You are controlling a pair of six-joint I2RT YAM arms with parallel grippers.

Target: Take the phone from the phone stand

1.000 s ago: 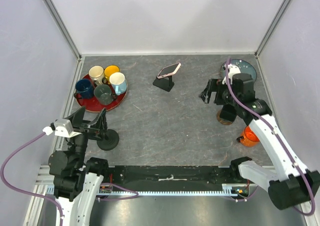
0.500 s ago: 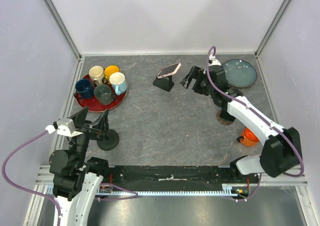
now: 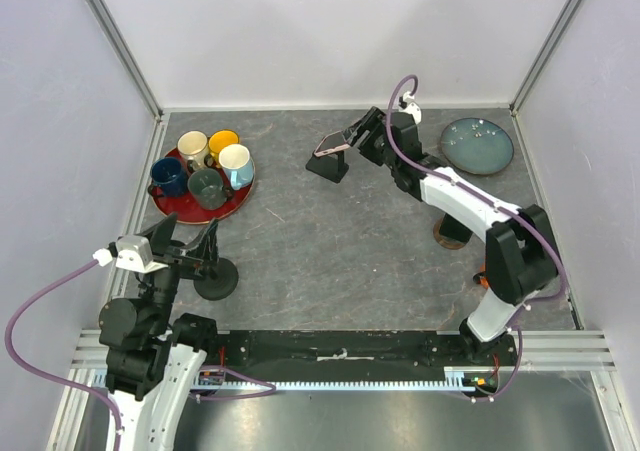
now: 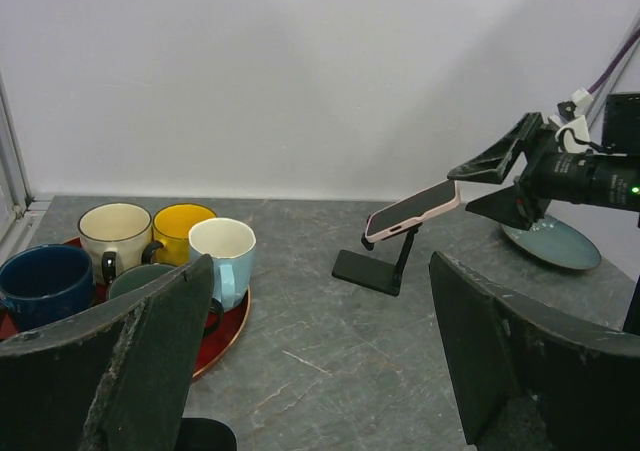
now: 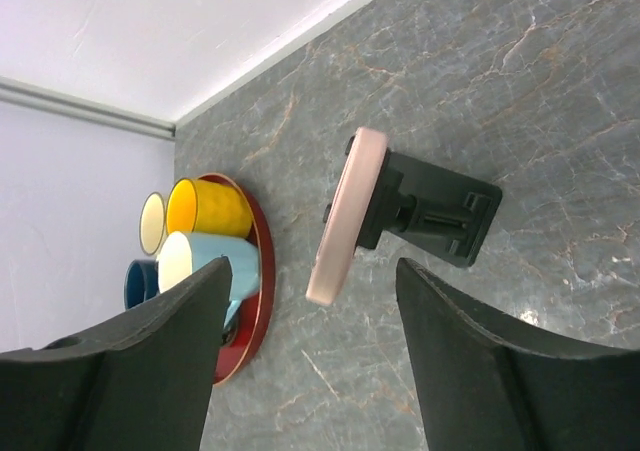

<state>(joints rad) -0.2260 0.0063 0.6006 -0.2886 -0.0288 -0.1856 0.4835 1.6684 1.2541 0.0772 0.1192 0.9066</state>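
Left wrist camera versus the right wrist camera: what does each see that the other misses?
Only the left wrist view shows the blue-green plate, the green mug and the right hand from outside, open at the phone. Only the right wrist view looks down on the cradle behind the phone. Both show the phone on its black stand and the red tray of mugs.

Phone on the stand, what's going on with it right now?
The right gripper is at the raised end of the phone, open, one finger on either side, not yet clamped. The phone rests tilted on its black stand. The left gripper hangs open near the front left of the table, holding nothing.
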